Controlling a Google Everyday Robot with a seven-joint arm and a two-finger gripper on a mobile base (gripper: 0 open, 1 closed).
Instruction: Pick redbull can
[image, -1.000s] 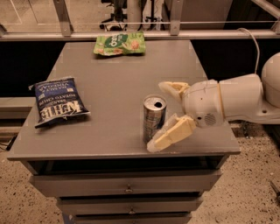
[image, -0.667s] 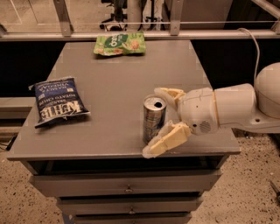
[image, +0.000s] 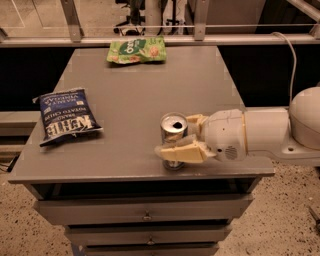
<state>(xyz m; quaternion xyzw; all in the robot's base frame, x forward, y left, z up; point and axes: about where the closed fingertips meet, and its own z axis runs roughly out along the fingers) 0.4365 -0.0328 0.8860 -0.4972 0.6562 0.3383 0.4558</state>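
Note:
The redbull can (image: 173, 126), slim and silver with an open pull-tab top, stands upright near the front edge of the grey table (image: 130, 95), right of centre. My gripper (image: 176, 136) reaches in from the right and its two cream fingers sit on either side of the can. The near finger (image: 181, 152) lies across the can's lower front, and the far finger (image: 195, 120) sits near its back right. The fingers are not yet closed on the can, which still rests on the table.
A blue chip bag (image: 66, 116) lies at the table's left. A green snack bag (image: 137, 50) lies at the far edge. Drawers (image: 145, 212) are below the front edge. A railing (image: 150, 27) runs behind the table. My white arm (image: 270, 132) spans the right side.
My gripper has moved left onto the can. Its fingers, spread wide beside the can before, are closing in around it. The can has shifted slightly to the front and left.

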